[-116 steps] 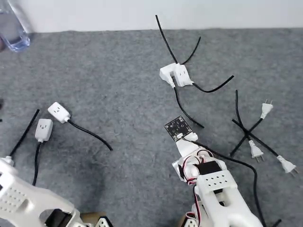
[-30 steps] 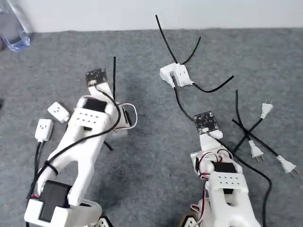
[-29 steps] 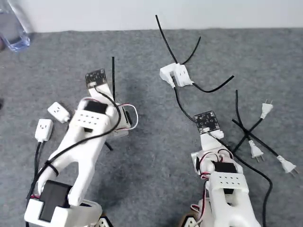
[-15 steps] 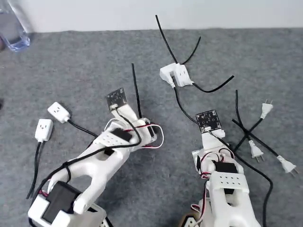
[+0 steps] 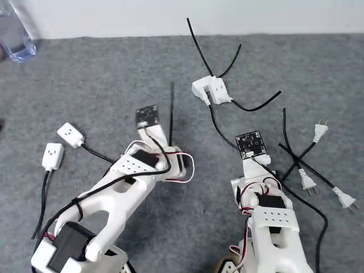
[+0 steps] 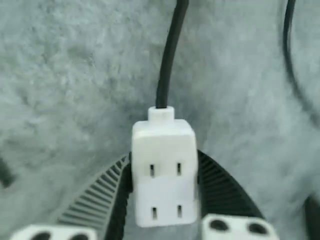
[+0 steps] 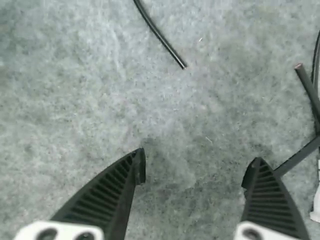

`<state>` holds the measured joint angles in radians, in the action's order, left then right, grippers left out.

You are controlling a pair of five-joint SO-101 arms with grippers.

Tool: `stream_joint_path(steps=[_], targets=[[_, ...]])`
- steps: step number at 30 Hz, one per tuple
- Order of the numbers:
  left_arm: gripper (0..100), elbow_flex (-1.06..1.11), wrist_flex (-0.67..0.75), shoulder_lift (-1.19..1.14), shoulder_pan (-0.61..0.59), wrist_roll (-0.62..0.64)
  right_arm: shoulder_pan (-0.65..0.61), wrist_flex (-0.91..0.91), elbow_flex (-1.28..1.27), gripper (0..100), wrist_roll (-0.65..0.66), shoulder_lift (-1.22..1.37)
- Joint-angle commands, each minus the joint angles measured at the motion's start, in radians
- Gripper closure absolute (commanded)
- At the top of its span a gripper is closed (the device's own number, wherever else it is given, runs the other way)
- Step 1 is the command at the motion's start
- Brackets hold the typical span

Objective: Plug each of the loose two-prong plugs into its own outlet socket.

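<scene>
Swung rightward, left hand (image 6: 163,159) clamps outlet socket (image 6: 163,175), cord pointing forward; right hand (image 7: 198,159) gapes empty.

No legible text, label, brand, number or sign on any surface. The outlet socket (image 6: 163,170) presents a plain white face with slots, unmarked
</scene>
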<state>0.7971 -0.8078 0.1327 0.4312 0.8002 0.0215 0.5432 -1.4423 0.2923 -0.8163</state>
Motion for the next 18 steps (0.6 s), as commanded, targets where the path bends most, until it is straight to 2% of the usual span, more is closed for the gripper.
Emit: stream_joint_path(steps=[1, 3, 9, 13, 15, 18], targets=[[64, -0.054, -0.089, -0.005, -0.005, -0.048, 0.001, -0.012, 0.041, 69.3, -0.003, -0.012], [59, -0.054, -0.11, -0.026, 0.0, -0.048, 0.001, -0.012, 0.041, 69.3, -0.003, -0.013], [58, -0.076, -0.092, -0.068, -0.006, -0.055, 0.001, -0.012, 0.038, 69.3, -0.003, -0.016], [58, -0.188, -0.074, -0.064, -0.114, -0.169, 0.001, -0.012, 0.037, 69.3, -0.003, -0.016], [58, -0.271, -0.149, -0.063, -0.158, -0.219, 0.001, -0.015, 0.037, 69.3, -0.003, -0.016], [58, -0.47, -0.413, -0.063, -0.19, -0.344, 0.001, -0.018, 0.037, 69.3, -0.003, -0.015]])
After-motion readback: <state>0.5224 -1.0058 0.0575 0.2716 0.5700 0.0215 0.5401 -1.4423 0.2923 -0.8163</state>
